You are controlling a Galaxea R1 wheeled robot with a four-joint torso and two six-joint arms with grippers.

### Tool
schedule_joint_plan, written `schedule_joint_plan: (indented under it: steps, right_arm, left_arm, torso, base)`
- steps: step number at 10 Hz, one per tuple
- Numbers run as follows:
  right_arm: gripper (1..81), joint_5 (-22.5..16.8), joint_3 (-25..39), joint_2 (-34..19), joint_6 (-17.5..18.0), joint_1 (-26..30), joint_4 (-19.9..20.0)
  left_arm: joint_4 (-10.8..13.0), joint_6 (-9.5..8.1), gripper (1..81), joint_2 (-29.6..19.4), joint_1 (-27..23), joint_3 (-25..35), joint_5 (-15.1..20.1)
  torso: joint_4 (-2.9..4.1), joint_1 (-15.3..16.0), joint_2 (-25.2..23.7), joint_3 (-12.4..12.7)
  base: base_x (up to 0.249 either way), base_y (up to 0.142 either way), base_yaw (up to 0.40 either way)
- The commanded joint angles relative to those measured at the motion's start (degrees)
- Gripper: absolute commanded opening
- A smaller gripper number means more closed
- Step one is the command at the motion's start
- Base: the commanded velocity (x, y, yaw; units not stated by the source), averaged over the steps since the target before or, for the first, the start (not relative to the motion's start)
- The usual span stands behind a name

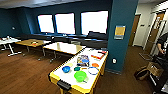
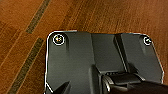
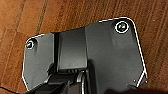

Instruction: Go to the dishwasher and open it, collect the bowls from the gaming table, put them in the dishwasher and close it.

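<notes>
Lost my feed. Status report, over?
Grippers empty. Gaming table ahead; green bowl, blue bowl on top. Person at right.

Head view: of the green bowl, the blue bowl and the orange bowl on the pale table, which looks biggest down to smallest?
1. green bowl, though it sits nearest the camera
2. blue bowl
3. orange bowl, farthest back, so its true size is unsure

Daylight enters through three overexposed windows [image 1: 72,22], leaving the room dim. Glare marks the wood desk [image 1: 65,47]. Blur is general; vertical lines bow at the edges.
</notes>
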Motion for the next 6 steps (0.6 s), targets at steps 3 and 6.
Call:
schedule_joint_plan:
  steps: [3, 6]
  right_arm:
    - [81.1, -3.5, 0.3, 0.1, -0.1, 3.1, 0.0]
    - [81.1, -3.5, 0.1, 0.1, -0.1, 3.1, 0.0]
  left_arm:
    - [0.5, 0.44, 81.1, -0.2, -2.5, 0.0, 2.4]
    - [0.5, 0.44, 81.1, -0.2, -2.6, 0.0, 2.4]
  torso:
    - [0.00, 0.0, 0.0, 0.0]
    - [0.00, 0.0, 0.0, 0.0]
  base:
    - [0.134, 0.081, 0.000]
    - [0.127, 0.111, 0.000]
